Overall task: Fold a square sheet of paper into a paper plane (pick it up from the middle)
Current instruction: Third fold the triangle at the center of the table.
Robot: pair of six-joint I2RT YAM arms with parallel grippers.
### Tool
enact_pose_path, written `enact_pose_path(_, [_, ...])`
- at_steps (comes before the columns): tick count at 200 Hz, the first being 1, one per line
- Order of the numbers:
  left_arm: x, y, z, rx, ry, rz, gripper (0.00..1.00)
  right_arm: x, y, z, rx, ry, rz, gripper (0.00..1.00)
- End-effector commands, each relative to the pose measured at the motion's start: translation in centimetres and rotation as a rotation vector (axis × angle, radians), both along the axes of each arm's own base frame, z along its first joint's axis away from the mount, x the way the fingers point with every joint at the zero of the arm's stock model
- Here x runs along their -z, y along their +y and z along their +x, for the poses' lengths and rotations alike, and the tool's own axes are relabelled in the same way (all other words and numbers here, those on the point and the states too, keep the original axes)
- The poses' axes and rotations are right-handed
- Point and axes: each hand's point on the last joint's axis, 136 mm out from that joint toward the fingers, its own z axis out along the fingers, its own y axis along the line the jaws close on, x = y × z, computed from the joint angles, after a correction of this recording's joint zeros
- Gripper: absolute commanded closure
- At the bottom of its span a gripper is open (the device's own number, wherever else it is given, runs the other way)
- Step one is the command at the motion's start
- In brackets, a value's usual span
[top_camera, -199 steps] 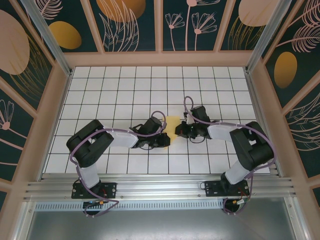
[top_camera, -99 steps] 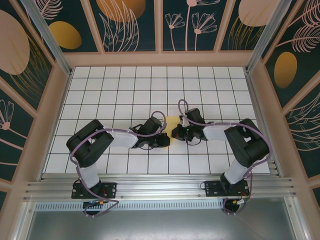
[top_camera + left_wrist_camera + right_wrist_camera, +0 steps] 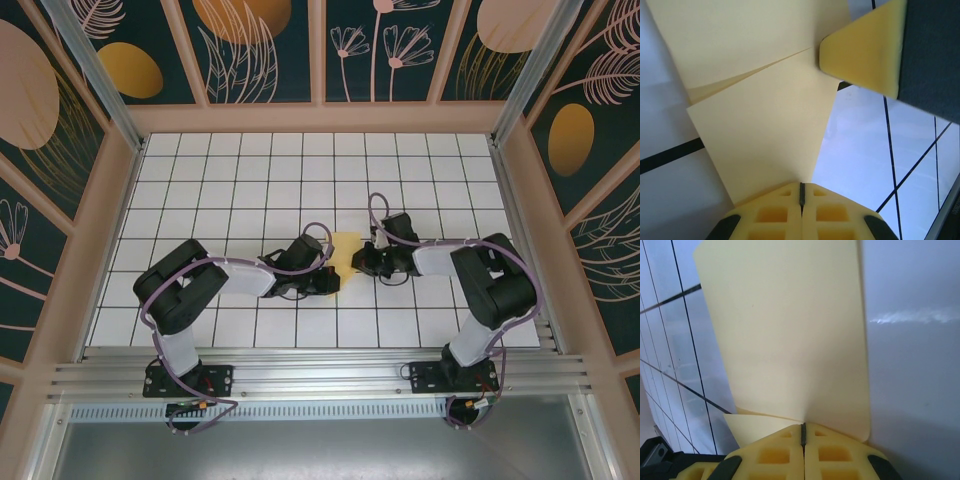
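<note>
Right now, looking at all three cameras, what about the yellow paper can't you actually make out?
Left wrist view: the paper runs off the top edge, and the shut left tool hides its near corner.
Right wrist view: the shut right tool hides the near edge.
Top view: both tools cover parts of it; outline and folds unreadable.

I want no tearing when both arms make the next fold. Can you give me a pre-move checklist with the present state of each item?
1. Left end effector shut on the yellow paper: ok.
2. Right end effector shut on the same paper: ok.
3. Fold line present across the paper: ok.
4. Paper untorn where visible: ok.
5. Paper lifted off the table: cannot tell.
</note>
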Motion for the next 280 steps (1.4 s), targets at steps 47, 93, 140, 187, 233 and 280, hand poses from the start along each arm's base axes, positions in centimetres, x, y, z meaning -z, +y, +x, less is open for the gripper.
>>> enact_pose_path(47, [6.8,4.9,-3.8,0.012,0.145,0.237,0.97,2.0,-3.6,2.7,0.105,-0.003,-0.050,0.93])
enact_pose_path(93, [6.8,4.8,-3.8,0.012,0.146,0.235,0.97,1.5,-4.8,3.8,0.119,-0.012,-0.051,0.93])
enact_pose_path(140, [6.8,4.7,-3.8,0.016,0.144,0.234,0.97,-0.2,-5.3,4.7,0.129,-0.055,-0.052,0.91])
enact_pose_path(187, [6.6,4.5,-3.6,0.020,0.139,0.226,0.96,-3.8,-4.1,4.3,0.098,-0.135,0.031,0.89])
enact_pose_path(233, [6.4,4.2,-3.5,0.025,0.135,0.217,0.96,-4.8,-0.4,1.6,-0.019,-0.137,0.101,0.88])
enact_pose_path(280, [6.2,4.0,-3.3,0.025,0.131,0.215,0.94,-2.5,2.4,-0.4,-0.098,-0.058,0.103,0.91])
